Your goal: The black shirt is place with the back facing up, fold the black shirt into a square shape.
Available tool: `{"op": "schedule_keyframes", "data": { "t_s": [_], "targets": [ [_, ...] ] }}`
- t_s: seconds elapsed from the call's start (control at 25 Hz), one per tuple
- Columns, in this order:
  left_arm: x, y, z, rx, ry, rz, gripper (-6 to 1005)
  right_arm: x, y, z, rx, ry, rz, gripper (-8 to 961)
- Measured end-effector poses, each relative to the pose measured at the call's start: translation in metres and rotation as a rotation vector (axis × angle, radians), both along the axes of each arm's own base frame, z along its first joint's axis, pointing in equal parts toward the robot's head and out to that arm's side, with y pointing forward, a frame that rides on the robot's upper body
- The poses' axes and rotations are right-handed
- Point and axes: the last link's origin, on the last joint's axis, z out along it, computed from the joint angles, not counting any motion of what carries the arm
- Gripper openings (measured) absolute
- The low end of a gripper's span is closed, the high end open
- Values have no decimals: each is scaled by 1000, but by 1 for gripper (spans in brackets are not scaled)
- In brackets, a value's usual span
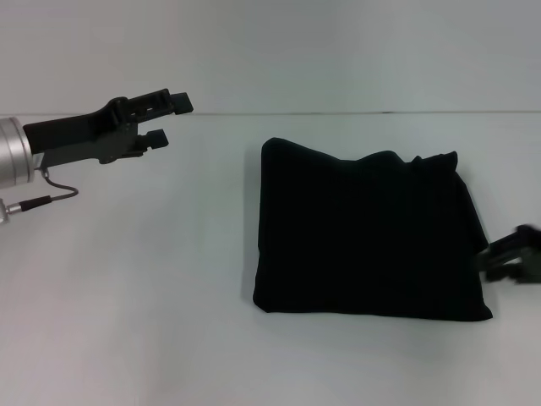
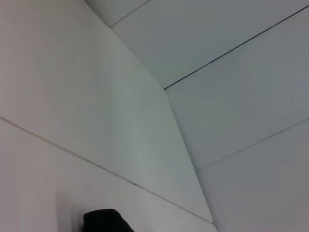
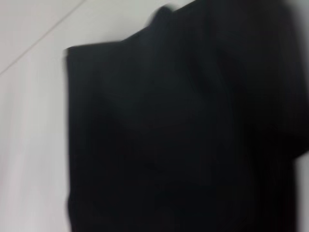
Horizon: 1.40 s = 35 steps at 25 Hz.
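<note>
- Already the black shirt (image 1: 368,233) lies as a compact, roughly square bundle on the white table (image 1: 127,321), right of centre in the head view
- Its left and near edges run fairly straight, while the far edge is lumpy, with a dip and a few ridges toward the far right corner
- Only plain black cloth shows on the upper face; no lettering can be seen
- Over to the left, the left gripper (image 1: 169,120) is raised above the table and well apart from the shirt, with its arm coming in from the left edge of the head view
- Its 2 black fingers (image 1: 179,101) are spread, with a clear gap between them and nothing held
- A thin grey cable (image 1: 52,196) loops down beneath the silver wrist section of that arm
- At the shirt's right edge near the near right corner, the right gripper (image 1: 511,254) shows only as a blurred dark shape at the frame's right border; I cannot tell if its fingers are spread or pressed together, nor if it touches the cloth
- From the right wrist view, the shirt (image 3: 183,130) fills most of the frame as blurred dark folds, with bare table along one side
- From the left wrist view, the white table and wall panels (image 2: 217,121) with thin seams are visible, and 1 dark rounded shape sits at the frame's edge, too little of it showing to name
</note>
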Motion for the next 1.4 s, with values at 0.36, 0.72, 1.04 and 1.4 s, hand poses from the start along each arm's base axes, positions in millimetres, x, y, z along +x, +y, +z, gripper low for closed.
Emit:
{"op": "schedule_keyframes", "data": {
  "t_s": [0.36, 0.72, 1.04, 1.4],
  "targets": [
    [-3, -30, -20, -294, 4, 18, 887, -19, 33, 74, 316, 38, 183, 291],
    [-22, -49, -66, -398, -11, 167, 873, -26, 61, 112, 592, -25, 321, 530],
    [-19, -48, -102, -372, 4, 233, 831, -32, 62, 125, 632, 20, 314, 884],
    [-15, -51, -115, -402, 23, 231, 824, -26, 58, 129, 639, 26, 298, 880]
  ]
}}
